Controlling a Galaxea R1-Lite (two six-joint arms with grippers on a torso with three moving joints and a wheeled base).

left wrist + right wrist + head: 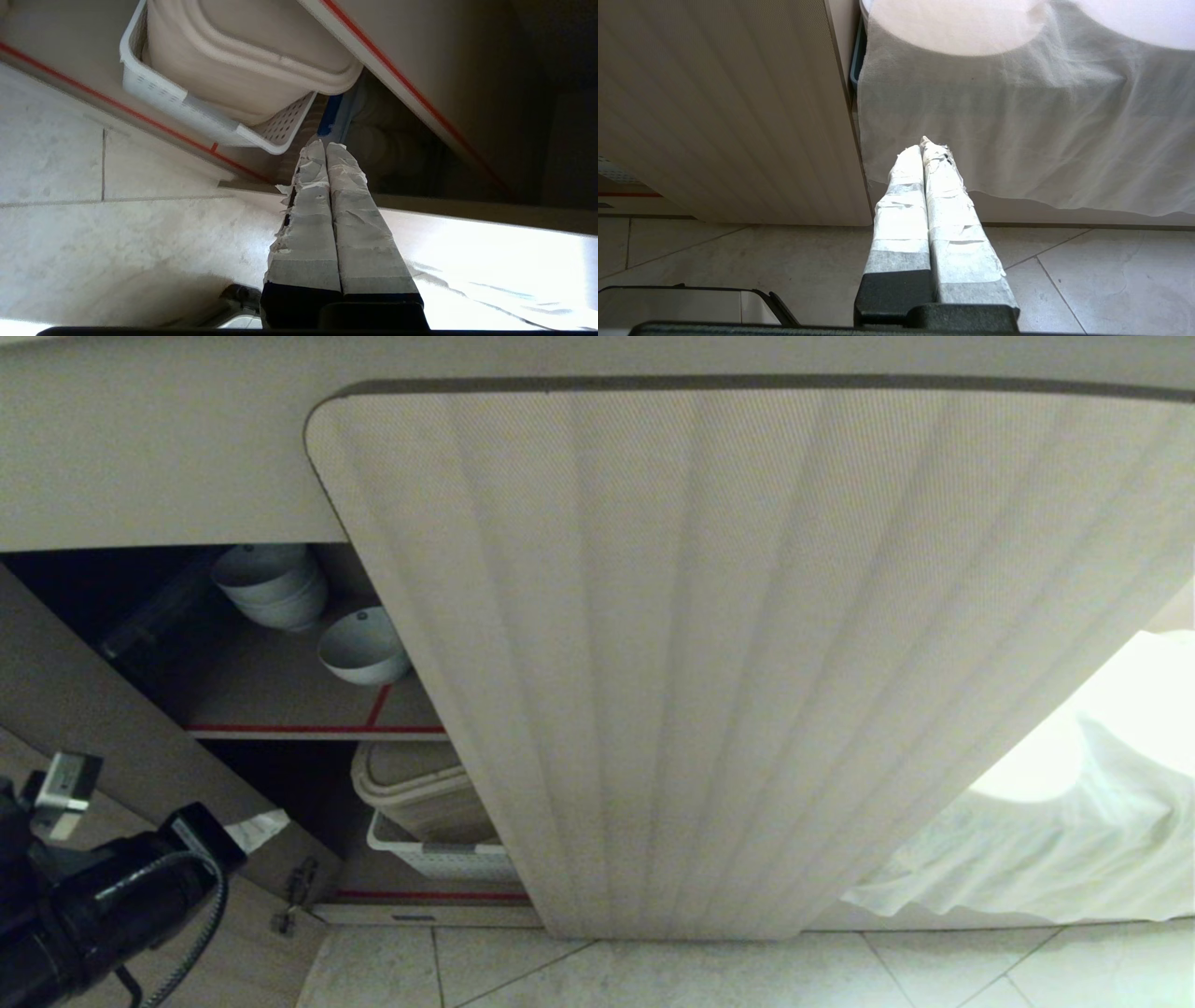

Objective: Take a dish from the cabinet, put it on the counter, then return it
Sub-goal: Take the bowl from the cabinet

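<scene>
The cabinet (pixel 728 663) fills the head view, its ribbed right door shut and its left door (pixel 103 728) swung open. The dish (pixel 364 646), a small white bowl, sits on the upper shelf just behind the red tape, in front of a stack of white bowls (pixel 271 583). My left gripper (pixel 254 829) is low at the left, below and in front of the dish, before the open compartment. Its taped fingers (pixel 308 219) are pressed together on nothing, pointing into the lower shelf (pixel 325 145). The right gripper (pixel 923 144) hangs shut near the floor. The counter is out of view.
On the lower shelf a white perforated basket (pixel 187 105) holds a beige lidded container (pixel 415 793). A door hinge (pixel 299 882) sits beside my left arm. White cloth (pixel 1017 116) drapes to the right of the ribbed door. Pale tiles (pixel 653 971) cover the floor.
</scene>
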